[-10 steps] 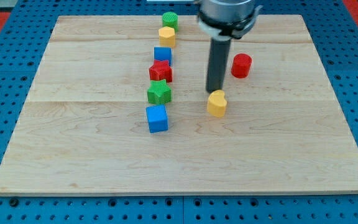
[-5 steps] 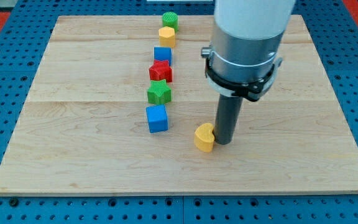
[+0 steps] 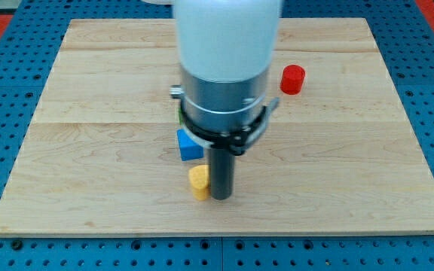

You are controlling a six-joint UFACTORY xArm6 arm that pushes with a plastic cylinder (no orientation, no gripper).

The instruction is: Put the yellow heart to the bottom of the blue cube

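The yellow heart (image 3: pixel 198 181) lies on the wooden board just below the blue cube (image 3: pixel 188 144), a small gap between them. My tip (image 3: pixel 221 196) stands against the heart's right side. The arm's big body hides the cube's upper right part and the blocks above it.
A red cylinder (image 3: pixel 293 79) stands at the view's upper right. A sliver of a green block (image 3: pixel 179 117) shows at the arm's left edge. The other blocks of the column are hidden behind the arm. The board (image 3: pixel 89 150) lies on a blue pegboard.
My tip has pushed the yellow heart down and to the left, from right of the column to just under the blue cube. The arm now covers the column of blocks.
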